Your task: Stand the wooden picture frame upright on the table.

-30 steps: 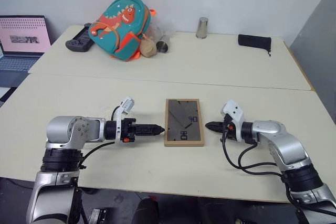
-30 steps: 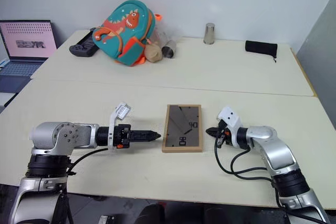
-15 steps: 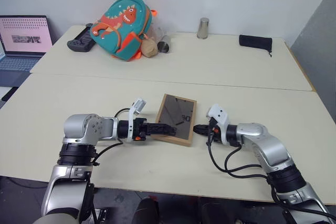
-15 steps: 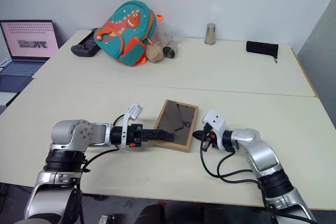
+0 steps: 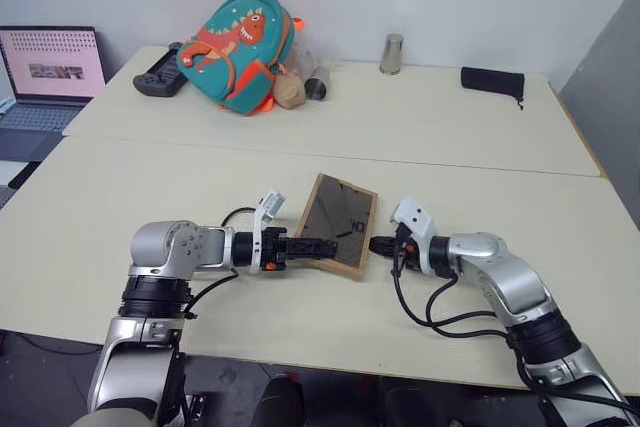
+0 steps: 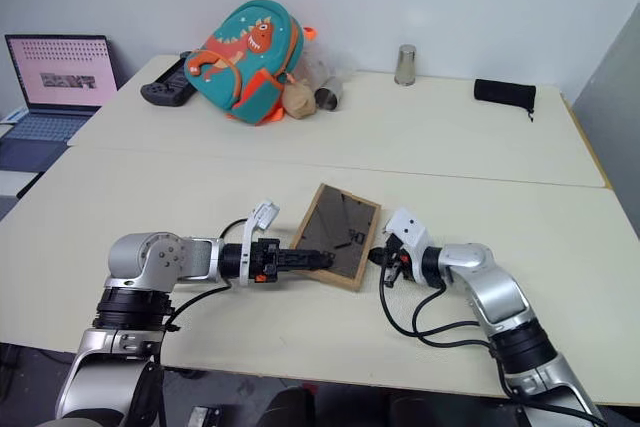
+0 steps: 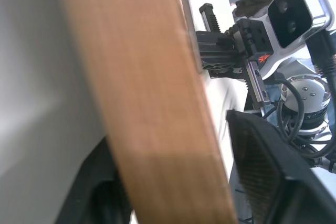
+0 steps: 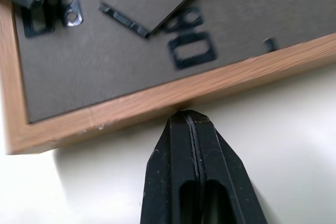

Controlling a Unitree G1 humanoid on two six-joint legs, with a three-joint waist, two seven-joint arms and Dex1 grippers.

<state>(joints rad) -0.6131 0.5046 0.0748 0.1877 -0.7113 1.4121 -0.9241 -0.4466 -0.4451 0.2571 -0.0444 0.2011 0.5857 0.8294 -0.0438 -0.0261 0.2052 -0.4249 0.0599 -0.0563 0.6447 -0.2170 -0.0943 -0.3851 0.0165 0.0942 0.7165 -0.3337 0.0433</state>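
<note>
The wooden picture frame (image 5: 338, 217) lies back-up on the table (image 5: 200, 187), turned askew, its dark grey panel and fold-out stand showing. My left gripper (image 5: 325, 247) reaches in level from the left and is closing on the frame's near-left edge. In the left wrist view the wood rail (image 7: 142, 103) runs between the two black fingers (image 7: 262, 182). My right gripper (image 5: 374, 244) is shut, and its tip (image 8: 190, 116) presses against the wood rim (image 8: 157, 98) on the frame's right side.
At the back stand a teal dinosaur backpack (image 5: 238, 47), a black game controller (image 5: 160, 84), a metal cup (image 5: 391, 53) and a black pouch (image 5: 491, 79). A laptop (image 5: 50, 72) sits off the table's left. Bare tabletop surrounds the frame.
Both grippers have closed in on the frame from its two sides. The frame has turned from square to askew. The left gripper's fingers went from wide open to half open around its edge.
</note>
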